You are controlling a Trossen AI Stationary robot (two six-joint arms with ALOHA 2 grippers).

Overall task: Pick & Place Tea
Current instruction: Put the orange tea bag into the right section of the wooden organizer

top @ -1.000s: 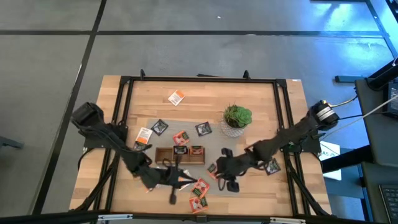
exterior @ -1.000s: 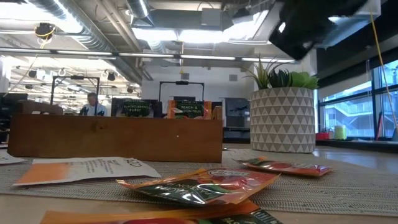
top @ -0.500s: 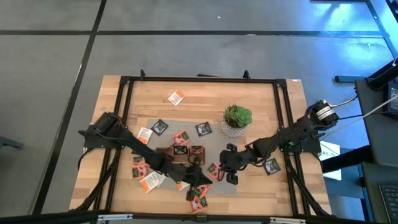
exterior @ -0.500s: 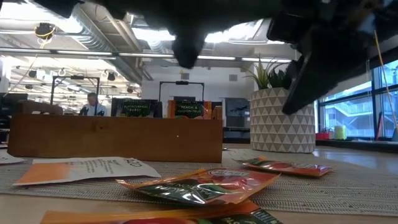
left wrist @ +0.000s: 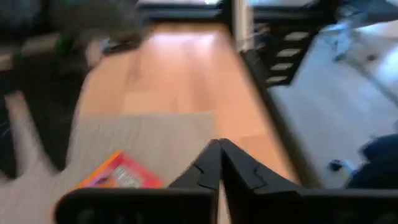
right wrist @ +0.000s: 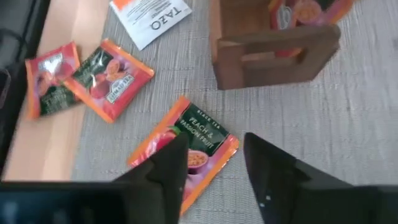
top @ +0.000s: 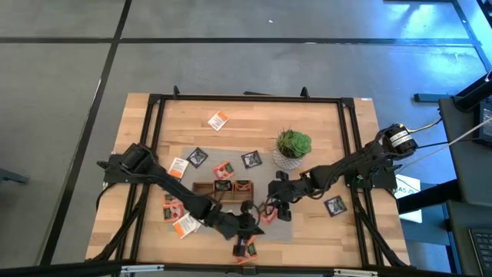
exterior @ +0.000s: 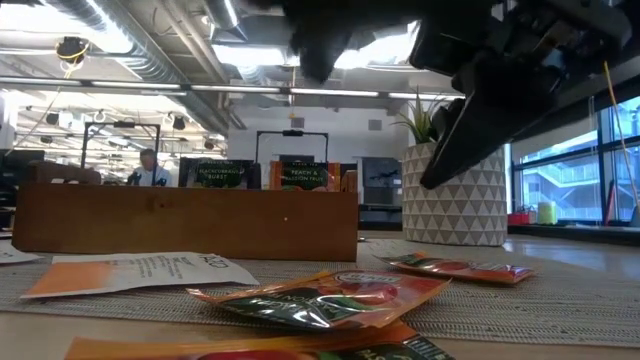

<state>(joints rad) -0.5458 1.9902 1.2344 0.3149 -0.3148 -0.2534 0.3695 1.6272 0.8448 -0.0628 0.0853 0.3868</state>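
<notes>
A wooden bench (top: 315, 115) carried a grey mat (top: 201, 165) scattered with small square tea sachets. Near the bench's left edge, a white-and-orange sachet (top: 178, 166) lay at the mat's left border, with several more sachets (top: 184, 223) below it toward the front edge. The left gripper (top: 247, 229) hung over the mat's front edge, its jaws clenched with nothing visible between them; a red-orange sachet (left wrist: 118, 177) lay on the mat just beside its fingertips. At the mat's middle stood a long wooden tray (top: 223, 191) with sachets standing upright in its compartments; how many it held could not be told. The right gripper (top: 273, 209) hovered just right of the tray, jaws released and empty, directly above a peach-and-passionfruit sachet (right wrist: 186, 149). Farther right, a green potted plant (top: 293, 148) stood on the mat's right side, and a dark sachet (top: 335, 205) lay near the bench's right edge.
</notes>
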